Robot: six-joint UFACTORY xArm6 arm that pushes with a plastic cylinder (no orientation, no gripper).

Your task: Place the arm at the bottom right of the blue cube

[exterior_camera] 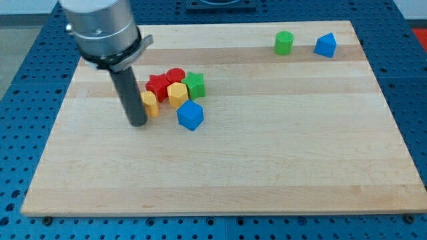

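Observation:
The blue cube [190, 115] sits on the wooden board [267, 167], left of centre, just below a cluster of blocks. My tip [138, 124] rests on the board to the cube's left, touching or nearly touching a yellow block [150, 104]. The rod rises from the tip toward the view's top left. The cluster holds a yellow hexagonal block [177, 94], a red star block [157, 85], a red cylinder [175, 75] and a green star block [195, 84].
A green cylinder [284, 43] and a second blue block [325, 45], triangular, stand near the board's top right. A blue perforated table [27, 73] surrounds the board.

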